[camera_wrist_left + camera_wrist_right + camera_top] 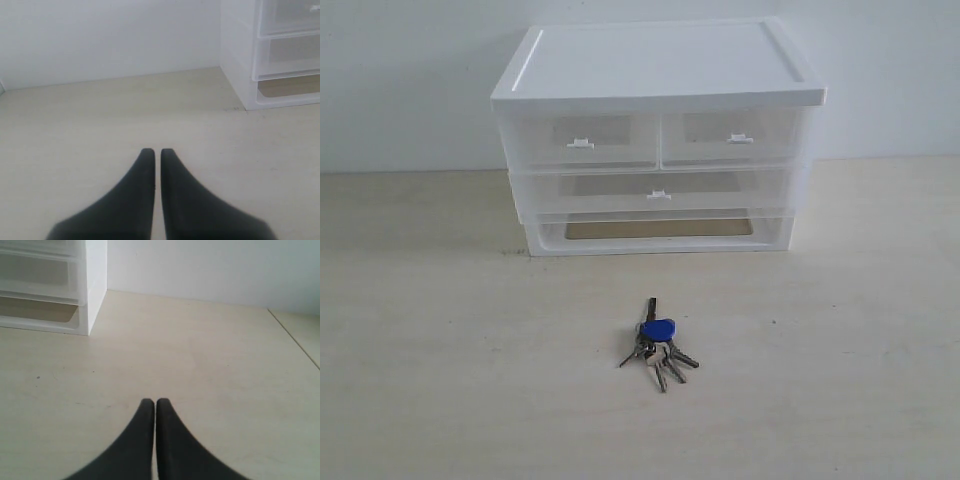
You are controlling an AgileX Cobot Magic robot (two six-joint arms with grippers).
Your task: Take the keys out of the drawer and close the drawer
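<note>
Exterior view. Q: where are the keys (658,341)?
A: On the table (440,400), in front of the drawer unit (658,65); its drawer (720,188) sits pushed in. Jaws together, empty, on left gripper (157,152) and right gripper (155,402).

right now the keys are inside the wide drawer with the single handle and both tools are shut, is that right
Not quite. The keys are not inside the wide drawer. They lie on the table in front of the unit, as the exterior view shows. The left tool and right tool are indeed shut.
</note>
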